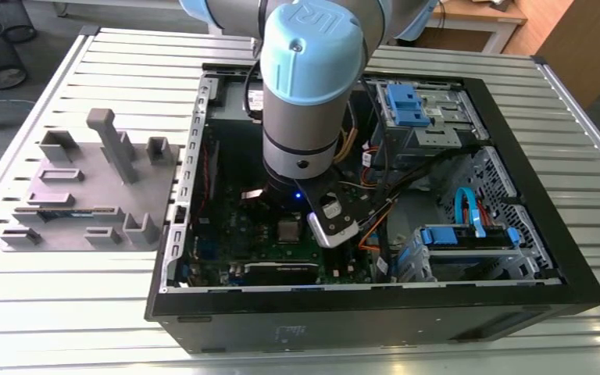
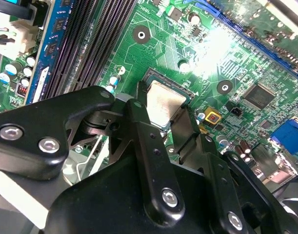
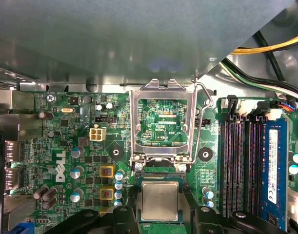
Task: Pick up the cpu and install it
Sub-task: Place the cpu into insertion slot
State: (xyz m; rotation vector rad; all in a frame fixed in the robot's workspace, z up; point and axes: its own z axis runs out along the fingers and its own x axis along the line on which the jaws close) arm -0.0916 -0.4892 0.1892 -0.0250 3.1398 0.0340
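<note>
The cpu [image 3: 160, 201], a small square chip with a silvery-grey top, lies flat in the socket on the green motherboard [image 3: 66, 146]. In both wrist views my gripper [image 3: 160, 214] is right over it. Its black fingers [image 2: 139, 122] rest against two opposite sides of the cpu [image 2: 163, 100], shut on it. The socket's silver metal frame [image 3: 162, 122] is swung open beyond the chip, with its wire lever [image 3: 203, 122] lifted beside it. In the exterior view my arm [image 1: 305, 86] reaches straight down into the open black computer case [image 1: 383, 312].
Dark memory slots [image 3: 241, 165] and a blue memory stick [image 3: 275, 170] run beside the socket. Yellow and other cables [image 3: 266, 48] cross a corner of the case. A grey fixture tray [image 1: 81, 195] stands on the slatted table at the exterior view's left. Blue drive bays [image 1: 415, 105] fill the case's other side.
</note>
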